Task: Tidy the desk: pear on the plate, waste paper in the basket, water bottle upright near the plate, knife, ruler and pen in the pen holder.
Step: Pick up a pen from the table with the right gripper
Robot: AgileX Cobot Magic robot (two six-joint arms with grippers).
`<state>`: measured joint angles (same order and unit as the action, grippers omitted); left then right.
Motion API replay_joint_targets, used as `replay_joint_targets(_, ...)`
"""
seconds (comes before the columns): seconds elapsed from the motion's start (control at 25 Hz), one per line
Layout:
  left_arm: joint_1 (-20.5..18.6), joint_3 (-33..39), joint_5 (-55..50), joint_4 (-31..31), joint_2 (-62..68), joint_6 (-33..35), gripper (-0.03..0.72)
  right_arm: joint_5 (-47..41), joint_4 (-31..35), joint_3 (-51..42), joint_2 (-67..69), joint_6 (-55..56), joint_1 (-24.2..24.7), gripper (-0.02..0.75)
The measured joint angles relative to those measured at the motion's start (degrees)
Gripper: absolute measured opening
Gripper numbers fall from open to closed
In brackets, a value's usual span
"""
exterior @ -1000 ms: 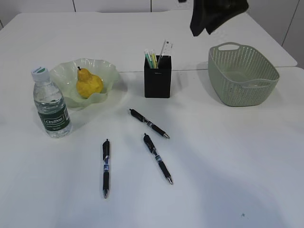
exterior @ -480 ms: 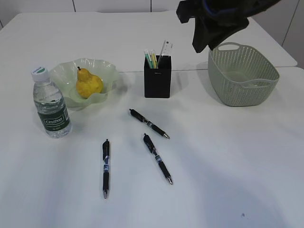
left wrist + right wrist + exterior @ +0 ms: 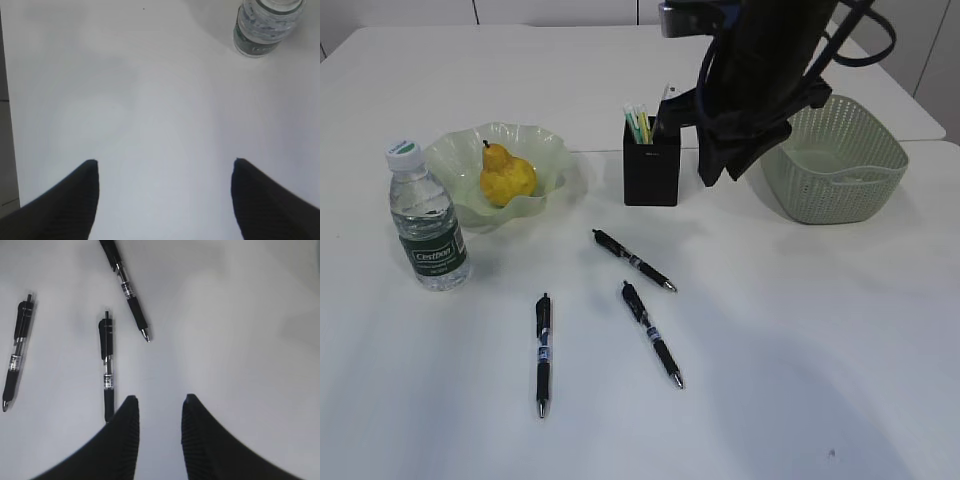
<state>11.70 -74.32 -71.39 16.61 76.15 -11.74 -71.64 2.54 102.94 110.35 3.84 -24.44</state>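
Observation:
The yellow pear [image 3: 506, 177] lies in the wavy pale green plate [image 3: 545, 145]. The water bottle [image 3: 428, 222] [image 3: 267, 25] stands upright beside the plate. The black pen holder [image 3: 651, 172] holds the clear ruler [image 3: 667, 105] and some thin sticks. Three black pens [image 3: 633, 260] [image 3: 652, 332] [image 3: 543, 352] lie loose on the desk [image 3: 800, 330]. My right arm [image 3: 760, 80] hangs between holder and basket [image 3: 840, 165]. Its gripper [image 3: 160, 397] is open and empty, above the desk near the pens [image 3: 125, 285] [image 3: 106, 365] [image 3: 16, 352]. My left gripper [image 3: 165, 161] is wide open over bare desk. No knife or waste paper shows.
The desk's left edge [image 3: 6, 150] runs close beside the left gripper. A seam between two tabletops [image 3: 920, 141] runs behind the basket. The right arm hides part of the basket's near-left rim.
The right arm has come down from the top edge and leftward, from above the basket to between the basket and the pen holder. Nothing on the desk has moved.

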Motion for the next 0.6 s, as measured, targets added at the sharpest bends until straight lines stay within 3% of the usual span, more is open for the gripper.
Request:
replay_joint_targets(0.32,0.0,0.0,0.0,1.8,0.0,0.0,0.583,0.2,-0.8,0.0,4.3,3.2,-4.5,0.274)
replay_joint_targets(0.6,0.0,0.0,0.0,1.8,0.0,0.0,0.582,0.9,-0.8,0.0,11.2,4.4,-5.4,0.328)
